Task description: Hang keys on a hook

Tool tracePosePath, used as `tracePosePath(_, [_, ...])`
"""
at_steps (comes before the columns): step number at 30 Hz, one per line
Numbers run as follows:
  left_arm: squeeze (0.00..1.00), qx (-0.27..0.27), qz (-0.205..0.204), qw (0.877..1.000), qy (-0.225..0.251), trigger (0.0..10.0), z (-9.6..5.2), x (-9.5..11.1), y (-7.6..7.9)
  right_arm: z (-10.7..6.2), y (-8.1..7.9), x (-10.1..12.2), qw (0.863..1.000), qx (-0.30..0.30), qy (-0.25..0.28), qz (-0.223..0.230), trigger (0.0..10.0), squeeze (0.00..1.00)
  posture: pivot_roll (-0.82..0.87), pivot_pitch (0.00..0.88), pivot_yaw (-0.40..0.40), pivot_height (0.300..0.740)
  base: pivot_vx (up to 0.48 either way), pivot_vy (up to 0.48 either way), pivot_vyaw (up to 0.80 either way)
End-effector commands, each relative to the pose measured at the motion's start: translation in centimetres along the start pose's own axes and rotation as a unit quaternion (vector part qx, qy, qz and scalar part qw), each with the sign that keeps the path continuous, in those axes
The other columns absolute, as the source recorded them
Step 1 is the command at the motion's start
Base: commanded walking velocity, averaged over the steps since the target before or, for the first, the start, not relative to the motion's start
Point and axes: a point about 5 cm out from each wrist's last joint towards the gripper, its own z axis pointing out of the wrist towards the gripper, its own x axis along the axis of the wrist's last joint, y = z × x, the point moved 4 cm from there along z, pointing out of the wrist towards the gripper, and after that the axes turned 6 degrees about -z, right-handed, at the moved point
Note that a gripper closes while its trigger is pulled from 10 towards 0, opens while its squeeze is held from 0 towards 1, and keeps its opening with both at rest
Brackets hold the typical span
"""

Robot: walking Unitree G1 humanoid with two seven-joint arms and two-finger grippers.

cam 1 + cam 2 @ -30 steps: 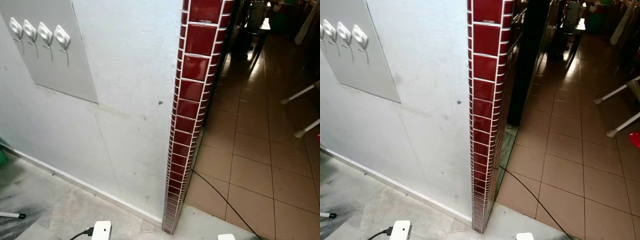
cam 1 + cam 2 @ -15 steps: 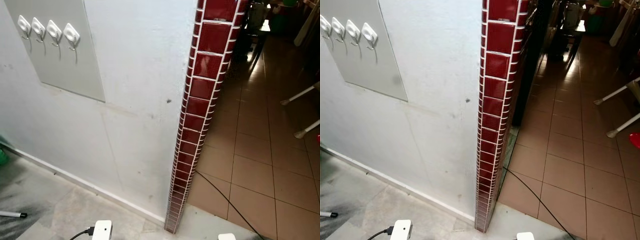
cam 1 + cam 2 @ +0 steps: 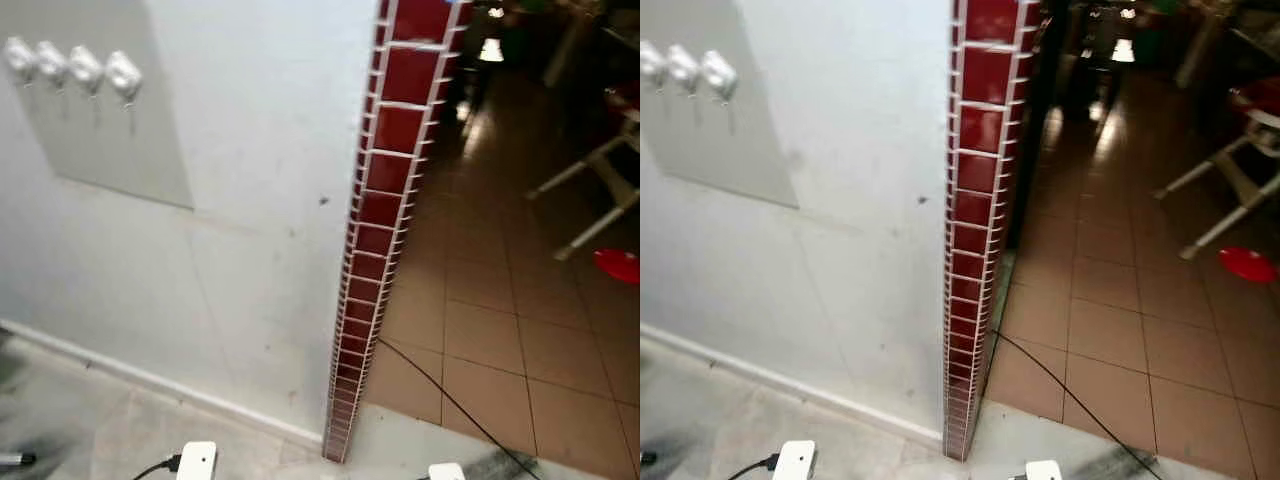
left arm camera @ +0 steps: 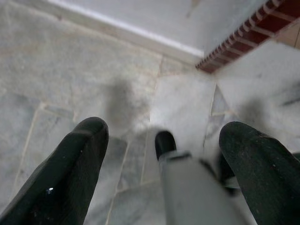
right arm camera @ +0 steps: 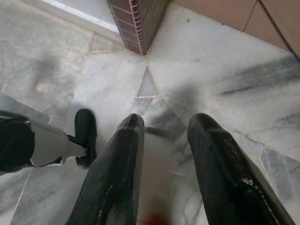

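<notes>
— Where do the keys go?

— On the row of white hooks point(image 3: 70, 68) mounted on a grey panel point(image 3: 110, 130) high on the white wall point(image 3: 250, 200), off to the robot's left. The head views are blurred, so the hooks read as soft blobs.

— And the keys themselves?

— I can't make them out. The right pincer point(image 5: 164, 129) points down at the marble floor point(image 5: 225, 70), its fingers a little apart; a smear of red sits at their base, too blurred to name. The left pincer point(image 4: 161, 131) hangs spread wide and empty.

— What could go wrong?

— If that narrow right pincer holds keys loosely, walking could jolt them free. The red tiled pillar point(image 3: 385, 220) is close, so a raised arm might clip it. A black cable point(image 3: 450, 400) crosses the brown tiles point(image 3: 500, 330) by the robot's feet, a snag risk. And motion blur could spoil aim at such small hooks.
</notes>
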Motion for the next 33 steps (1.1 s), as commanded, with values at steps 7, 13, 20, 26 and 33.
tracePosePath(7, [0.00,-0.005,-0.003,1.000,-0.013,10.0,-0.07,-0.93,0.35,-0.09,0.55,-0.22,1.000,-0.008,-0.004,0.001,10.0,0.00,-0.02,0.000,0.029,0.740,0.000,0.476,0.00])
tracePosePath(13, [0.00,-0.005,-0.004,1.000,-0.012,10.0,-0.06,-0.91,0.36,-0.07,0.58,-0.11,1.000,-0.007,-0.002,-0.001,10.0,0.00,-0.02,0.000,0.029,0.740,0.000,0.476,0.00])
tracePosePath(20, [0.00,-0.004,-0.005,1.000,-0.012,10.0,-0.07,-0.97,0.35,-0.05,0.51,0.00,1.000,-0.002,-0.001,-0.009,10.0,0.00,-0.02,0.000,0.023,0.740,0.000,0.476,0.00])
tracePosePath(26, [0.00,-0.004,-0.005,1.000,-0.012,10.0,-0.09,-0.97,0.29,-0.02,0.40,0.06,1.000,0.001,-0.001,-0.020,10.0,0.00,-0.02,0.000,0.023,0.740,0.000,0.476,0.76])
tracePosePath(33, [0.00,-0.003,-0.004,1.000,-0.012,10.0,-0.10,-0.97,0.23,-0.03,0.34,0.00,1.000,0.003,-0.002,-0.021,10.0,0.00,-0.02,0.000,0.023,0.740,0.000,0.455,0.80])
